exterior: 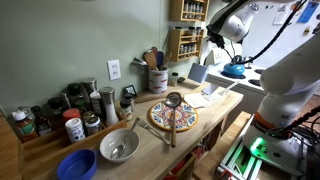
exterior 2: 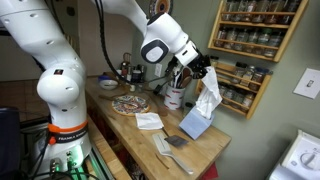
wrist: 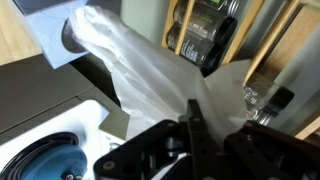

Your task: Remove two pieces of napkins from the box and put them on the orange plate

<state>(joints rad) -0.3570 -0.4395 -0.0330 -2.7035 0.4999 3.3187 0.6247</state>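
My gripper is shut on a white napkin and holds it stretched up out of the blue napkin box, which hangs tilted above the wooden counter. In the wrist view the napkin runs from the box's opening to my closed fingers. Another white napkin lies flat on the counter between the box and the plate. The orange-rimmed patterned plate lies further along the counter, apart from my gripper, with a ladle resting on it.
A spice rack hangs on the wall just behind my gripper. A utensil crock stands by the wall. A spatula lies near the counter's end. Bowls and spice jars fill the far end.
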